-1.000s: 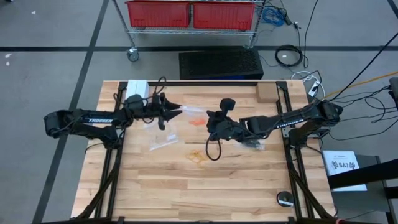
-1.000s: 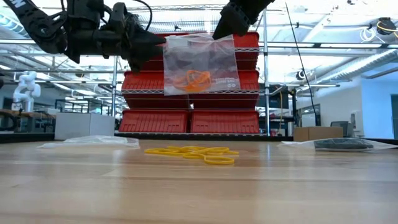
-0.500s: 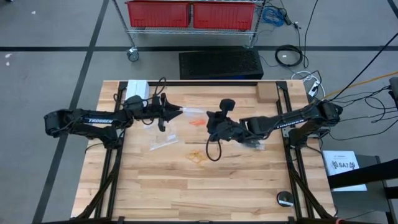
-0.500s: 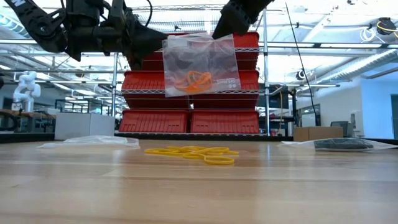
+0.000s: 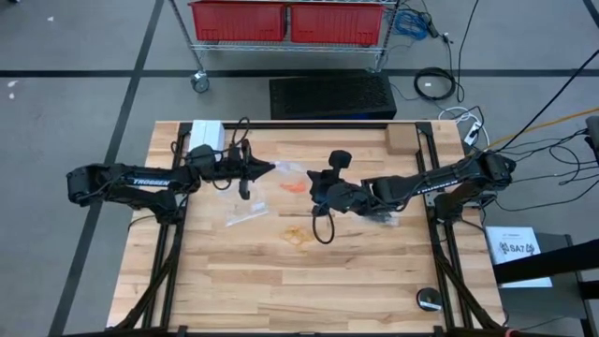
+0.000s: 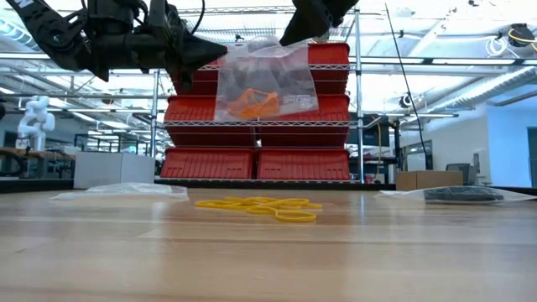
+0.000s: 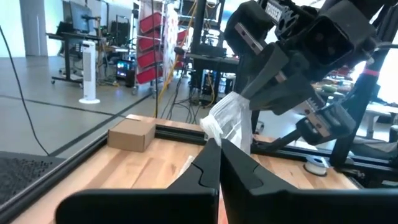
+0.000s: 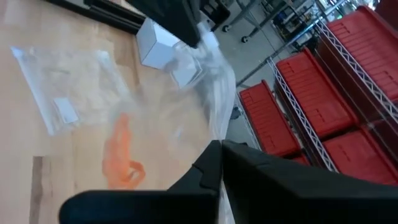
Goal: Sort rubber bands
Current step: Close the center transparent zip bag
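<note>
Above a wooden table (image 5: 356, 267), left gripper (image 6: 220, 50) and right gripper (image 6: 285, 40) are pinching a clear plastic bag (image 6: 267, 80) holding orange rubber bands (image 6: 252, 104); yellow rubber bands (image 6: 256, 205) are lying unsorted.

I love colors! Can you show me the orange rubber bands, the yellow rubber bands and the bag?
orange rubber bands (image 6: 252, 104), low view, middle of bunch.
yellow rubber bands (image 6: 258, 204), low view, middle of pile.
bag (image 6: 289, 71), low view, clear side.

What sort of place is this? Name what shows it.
Probably a robotics lab or workshop: a wire shelving cart holding red bins, loose cables on the grey floor, and a wooden workbench with two robot arms.
</note>
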Controlling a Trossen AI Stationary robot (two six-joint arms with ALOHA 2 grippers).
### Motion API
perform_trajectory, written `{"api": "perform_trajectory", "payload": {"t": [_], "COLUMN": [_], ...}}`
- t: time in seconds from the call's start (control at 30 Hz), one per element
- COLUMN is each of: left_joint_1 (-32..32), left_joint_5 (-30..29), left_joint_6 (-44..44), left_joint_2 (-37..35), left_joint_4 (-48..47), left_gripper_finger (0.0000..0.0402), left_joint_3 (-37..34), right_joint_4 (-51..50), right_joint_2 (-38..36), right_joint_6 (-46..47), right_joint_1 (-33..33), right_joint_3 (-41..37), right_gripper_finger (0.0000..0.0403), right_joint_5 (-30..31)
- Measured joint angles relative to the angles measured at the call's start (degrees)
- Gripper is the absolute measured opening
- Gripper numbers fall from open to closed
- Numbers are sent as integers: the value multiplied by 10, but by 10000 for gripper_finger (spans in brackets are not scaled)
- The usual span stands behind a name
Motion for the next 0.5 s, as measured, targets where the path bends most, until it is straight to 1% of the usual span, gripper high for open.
{"api": "perform_trajectory", "payload": {"t": [0.07,0.17,0.5], "left_joint_1": [0,0,0], "left_joint_5": [-2,-2,-13], "left_joint_6": [5,6,43], "left_joint_2": [0,0,0], "left_joint_4": [0,-2,-33], "left_gripper_finger": [4,4,1], "left_joint_3": [0,0,0], "right_joint_4": [1,1,1], "right_joint_2": [0,0,-14], "right_joint_6": [16,34,65], "right_joint_1": [0,-1,0], "right_joint_3": [0,0,0], "right_gripper_finger": [5,24,115], "right_joint_5": [2,3,2]}}
